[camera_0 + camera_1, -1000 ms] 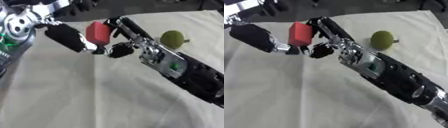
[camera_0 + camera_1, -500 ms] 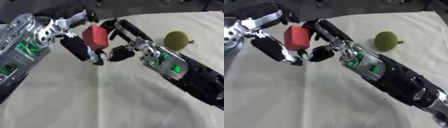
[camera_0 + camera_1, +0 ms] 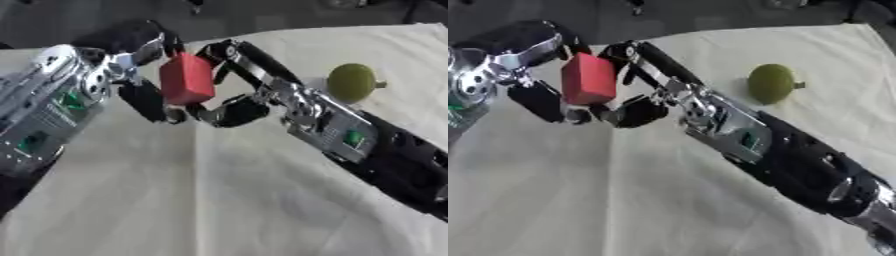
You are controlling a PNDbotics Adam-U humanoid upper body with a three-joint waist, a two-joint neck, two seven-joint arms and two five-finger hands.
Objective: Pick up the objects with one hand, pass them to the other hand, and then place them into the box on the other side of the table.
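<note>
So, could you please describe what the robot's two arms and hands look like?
The left hand has black fingers on a silver forearm with green markings. The right hand has black fingers and silver metal links, with a green spot on its silver wrist, then a black forearm.

We see the left hand (image 3: 131,75), silver-knuckled with black fingers, on a silver forearm with green markings; the right hand (image 3: 254,85), black and silver, carries a green patch on its casing.

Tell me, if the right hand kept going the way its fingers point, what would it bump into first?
Probably the red block, which the right hand already holds from the right. Just past it are the left hand's fingers, curled on the block's other side.
</note>
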